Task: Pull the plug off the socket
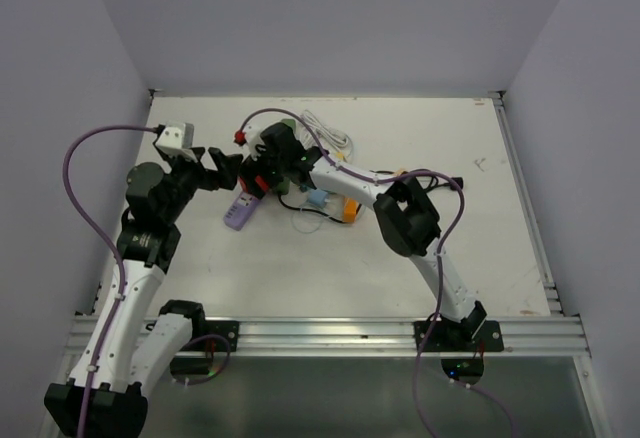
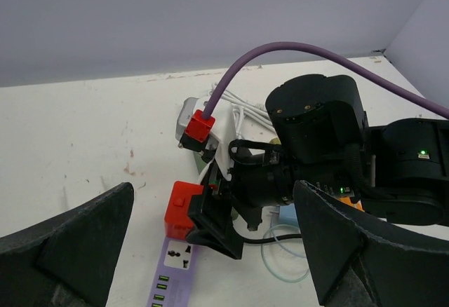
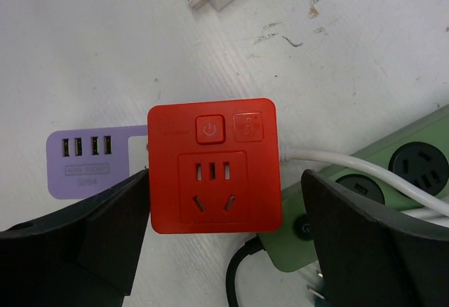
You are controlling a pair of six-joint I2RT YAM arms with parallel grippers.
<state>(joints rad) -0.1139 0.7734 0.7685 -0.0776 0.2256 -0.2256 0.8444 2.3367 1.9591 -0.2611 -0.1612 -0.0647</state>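
— Socket (image 3: 421,135)? You'll see it just under the red cube (image 3: 214,163), a purple strip.
— And your grippers?
— Right gripper (image 3: 224,174) gapes wide around that cube, clamping nothing; left gripper (image 2: 214,188) wide apart, empty.

The white table (image 1: 480,248) has a few small scuff marks, and nearly all the things on it lie in a bunch near the far edge, a bit left of the middle. A purple strip (image 3: 81,160) lies flat with a red cube (image 3: 214,174) over one end. A green strip (image 3: 414,160) lies just beside the cube, with a white wire (image 3: 330,158) across it. A cord heap (image 1: 328,130) lies closer to the far edge, and an orange strip (image 1: 350,208) and a small blue block (image 1: 316,199) lie nearer the middle.
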